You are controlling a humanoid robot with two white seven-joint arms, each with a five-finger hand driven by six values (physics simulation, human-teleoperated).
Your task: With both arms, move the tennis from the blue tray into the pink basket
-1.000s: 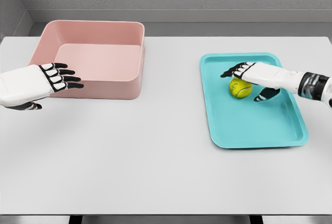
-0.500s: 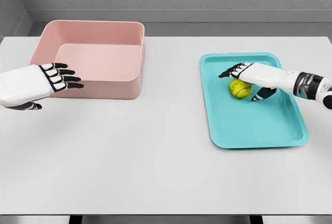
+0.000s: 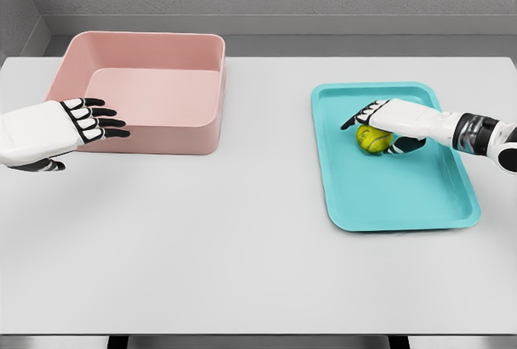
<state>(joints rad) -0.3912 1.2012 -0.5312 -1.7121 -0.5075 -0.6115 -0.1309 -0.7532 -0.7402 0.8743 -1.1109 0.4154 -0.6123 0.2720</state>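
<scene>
A yellow-green tennis ball (image 3: 371,140) rests on the blue tray (image 3: 388,195), in its far half. My right hand (image 3: 374,128) lies over the ball's top. Its fingers (image 3: 359,115) reach past the ball to the left, only slightly bent, and the thumb (image 3: 396,148) sits close against the ball's near right side. The hand is open, not closed around the ball. The pink basket (image 3: 202,135) stands at the far left with nothing in it. My left hand (image 3: 93,120) hovers open at the basket's near left corner, fingers pointing right.
The white table (image 3: 242,244) carries only the basket and the tray. A wide bare strip of tabletop lies between them. A grey wall runs behind the table's far edge.
My right hand has lowered onto the ball and its thumb has swung in toward the ball. The ball and the left hand have not moved.
</scene>
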